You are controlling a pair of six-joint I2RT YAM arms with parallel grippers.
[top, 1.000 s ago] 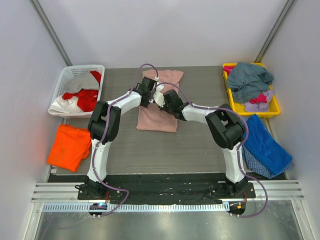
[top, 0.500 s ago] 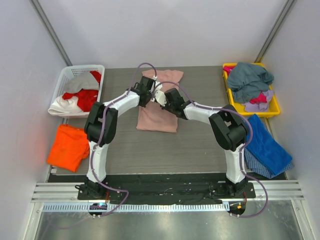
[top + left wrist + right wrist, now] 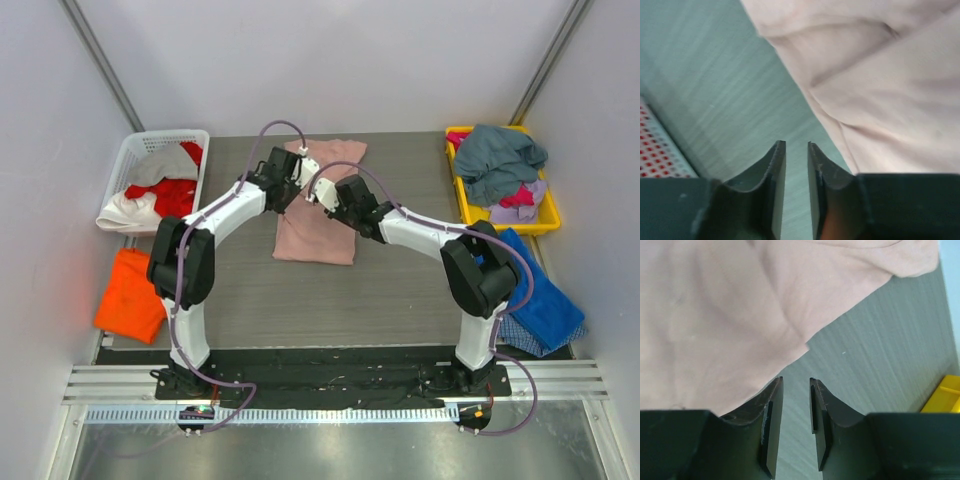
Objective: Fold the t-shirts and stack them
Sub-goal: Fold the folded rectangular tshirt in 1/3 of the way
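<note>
A dusty-pink t-shirt lies folded into a long strip at the back middle of the table. My left gripper hovers at its left edge, and my right gripper at its right edge. In the left wrist view the left gripper stands slightly open over bare table, with the pink t-shirt up to its right. The right gripper is also slightly open and empty, with the pink t-shirt to its upper left. An orange t-shirt lies at the table's left edge.
A white basket at the back left holds red and white shirts. A yellow bin at the back right holds a grey-teal shirt and others. A blue shirt hangs over the right edge.
Both grippers have risen above the pink t-shirt. The left arm's elbow has swung out to the left. The jaws stay about as wide.
</note>
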